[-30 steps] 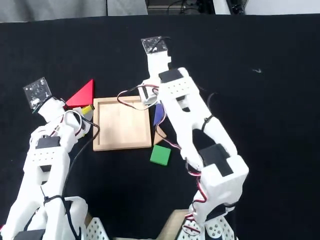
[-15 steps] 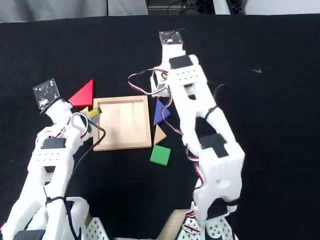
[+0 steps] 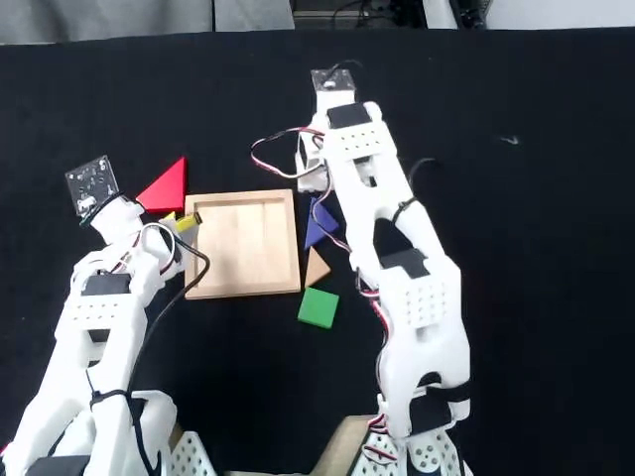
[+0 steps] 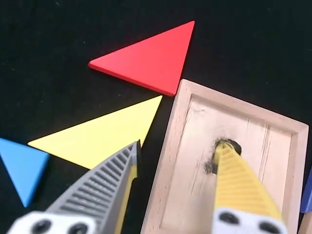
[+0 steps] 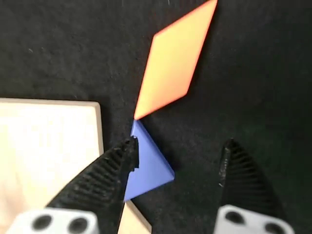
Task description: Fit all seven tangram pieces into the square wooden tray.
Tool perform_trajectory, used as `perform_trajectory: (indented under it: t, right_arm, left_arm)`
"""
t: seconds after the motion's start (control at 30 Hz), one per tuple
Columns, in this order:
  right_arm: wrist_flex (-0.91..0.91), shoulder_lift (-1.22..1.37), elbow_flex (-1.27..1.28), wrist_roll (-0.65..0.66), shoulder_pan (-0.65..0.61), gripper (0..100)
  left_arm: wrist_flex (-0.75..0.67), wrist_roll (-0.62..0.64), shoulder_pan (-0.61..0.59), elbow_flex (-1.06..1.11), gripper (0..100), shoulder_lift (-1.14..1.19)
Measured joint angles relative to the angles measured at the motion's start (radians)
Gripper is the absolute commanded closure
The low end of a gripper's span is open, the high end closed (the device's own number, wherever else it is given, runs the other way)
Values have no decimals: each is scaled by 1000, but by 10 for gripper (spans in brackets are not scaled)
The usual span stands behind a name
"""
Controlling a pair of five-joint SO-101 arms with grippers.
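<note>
Tabletop: black cloth, both arms working its left half.
Tray: lies flat, left of the tabletop's centre, between the two arms; its floor is bare wood.
Left gripper: jaws spread wide, holding nothing. It straddles the tray's left rim, with the yellow finger over the tray floor and the grey finger outside, over the yellow triangle.
Right gripper: jaws apart, nothing held. It sits low off the tray's far-right corner; one finger overlaps the blue triangle, the other is over bare cloth.
Red triangle: flat on the cloth, one corner just beside the tray's far-left corner.
Yellow triangle: outside the tray's left rim, its tip close to the rim, on the near side of the red one.
Light-blue triangle: beyond the yellow triangle, farther from the tray.
Blue triangle: just outside the tray's right rim, toward the far corner.
Orange piece: a parallelogram on the cloth, one tip meeting the blue triangle's tip, on the side away from the tray.
Tan triangle: right beside the tray's right rim near its near corner, on the near side of the blue triangle.
Green square: off the tray's near-right corner, near the tan triangle, apart from the rim.
</note>
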Motion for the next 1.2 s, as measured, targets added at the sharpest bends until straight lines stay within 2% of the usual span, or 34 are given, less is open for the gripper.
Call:
perform_trajectory:
  t: [0.13,0.3,0.6,0.77,1.07,1.2]
  right_arm:
    - [35,32,-43,2,-5,712]
    - [124,37,-55,-46,-35,607]
    - [133,37,-12,-64,-103,606]
    - [78,37,46,-64,-100,663]
    - [31,37,84,-64,-101,660]
    - [31,37,87,-66,-92,743]
  left_arm:
    - [0,0,0,0,747,0]
    - [0,0,0,0,747,0]
    - [0,0,0,0,747,0]
    - [0,0,0,0,747,0]
    - [0,0,0,0,747,0]
    - [0,0,0,0,747,0]
